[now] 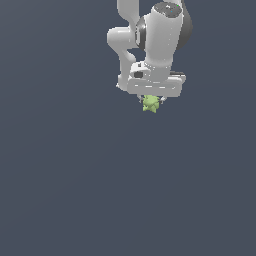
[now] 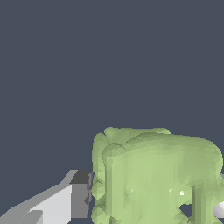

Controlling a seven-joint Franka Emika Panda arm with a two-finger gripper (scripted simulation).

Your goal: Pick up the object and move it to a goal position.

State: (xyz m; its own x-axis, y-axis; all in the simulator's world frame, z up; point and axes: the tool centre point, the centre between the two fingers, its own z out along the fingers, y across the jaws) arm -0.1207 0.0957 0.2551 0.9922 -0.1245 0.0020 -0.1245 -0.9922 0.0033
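The object (image 1: pixel 150 104) is a tiny light yellow-green lumpy thing, seen just under my white gripper (image 1: pixel 151 101) in the upper middle of the exterior view. My gripper is shut on it, with the fingers mostly hidden behind the hand. In the wrist view the object (image 2: pixel 153 175) fills much of the picture, with one grey-tipped finger (image 2: pixel 78 197) pressed against its side and a bit of the other finger (image 2: pixel 218 210) at the far edge.
A plain dark grey-blue surface (image 1: pixel 75 190) fills both views. The white arm (image 1: pixel 160 40) rises above the gripper. No other objects or goal marker show.
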